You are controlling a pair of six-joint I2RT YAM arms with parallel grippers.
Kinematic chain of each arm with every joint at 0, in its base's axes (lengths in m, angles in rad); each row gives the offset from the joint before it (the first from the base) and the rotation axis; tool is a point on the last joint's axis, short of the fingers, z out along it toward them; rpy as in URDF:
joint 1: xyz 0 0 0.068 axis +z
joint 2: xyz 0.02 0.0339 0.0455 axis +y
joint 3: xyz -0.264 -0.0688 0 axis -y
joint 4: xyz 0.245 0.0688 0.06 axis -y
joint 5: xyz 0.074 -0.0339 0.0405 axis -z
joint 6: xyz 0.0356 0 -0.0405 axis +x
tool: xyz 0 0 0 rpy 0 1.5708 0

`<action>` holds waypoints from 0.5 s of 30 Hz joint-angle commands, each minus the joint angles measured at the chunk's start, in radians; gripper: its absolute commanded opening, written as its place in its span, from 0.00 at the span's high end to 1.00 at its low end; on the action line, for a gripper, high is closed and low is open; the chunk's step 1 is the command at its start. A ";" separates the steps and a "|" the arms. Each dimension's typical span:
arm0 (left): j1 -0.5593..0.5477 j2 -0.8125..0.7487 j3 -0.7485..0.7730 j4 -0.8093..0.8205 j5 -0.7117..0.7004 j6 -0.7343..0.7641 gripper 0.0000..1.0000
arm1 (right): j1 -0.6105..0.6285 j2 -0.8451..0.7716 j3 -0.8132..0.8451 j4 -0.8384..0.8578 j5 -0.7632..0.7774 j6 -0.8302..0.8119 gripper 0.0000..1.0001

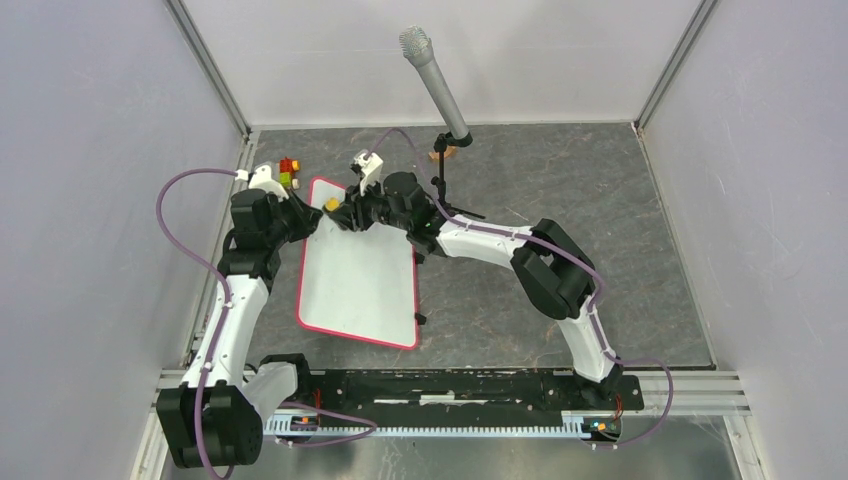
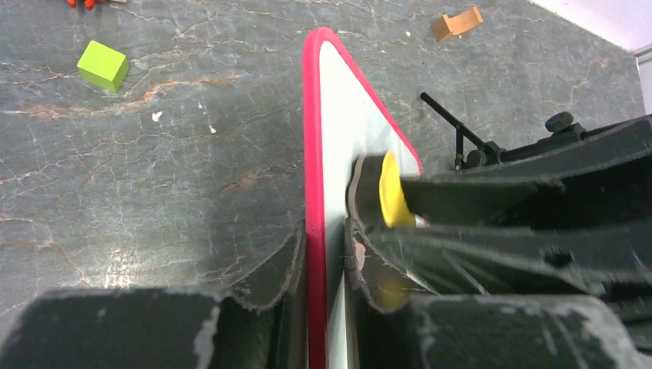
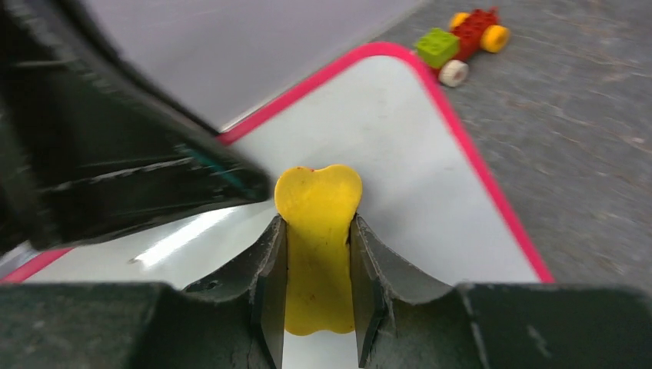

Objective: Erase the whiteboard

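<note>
The whiteboard [image 1: 358,270] is white with a red-pink rim and stands at a slant over the table's left middle; no writing shows on it. My left gripper [image 1: 305,222] is shut on the whiteboard's left edge [image 2: 315,231] near its far corner, one finger on each side of the rim. My right gripper [image 1: 345,213] is shut on a yellow eraser [image 3: 319,238] and holds it against the board's far end [image 3: 400,154]. The eraser also shows in the left wrist view [image 2: 392,190] and in the top view [image 1: 332,204].
A toy brick car [image 3: 461,42] and a green block [image 2: 102,64] lie on the table beyond the board's far left corner. A microphone on a stand [image 1: 436,85] rises behind the board. A small wooden block [image 2: 457,23] lies at the back.
</note>
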 commanded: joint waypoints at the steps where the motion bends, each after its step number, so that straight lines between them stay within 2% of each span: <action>1: -0.022 -0.004 -0.012 -0.030 0.037 0.105 0.98 | 0.063 -0.009 -0.074 -0.054 -0.272 -0.006 0.73; 3: -0.022 -0.004 -0.012 -0.029 0.039 0.106 0.98 | 0.059 -0.007 -0.104 -0.024 -0.294 -0.001 0.72; 6: -0.022 -0.006 -0.013 -0.030 0.037 0.105 0.98 | 0.016 0.022 -0.083 -0.048 -0.245 0.052 0.73; 10: -0.028 -0.011 -0.016 -0.030 0.021 0.111 0.98 | -0.028 0.064 0.000 -0.183 -0.087 0.077 0.73; 15: -0.031 -0.009 -0.015 -0.030 0.023 0.110 0.98 | -0.048 0.089 -0.001 -0.242 -0.034 0.109 0.72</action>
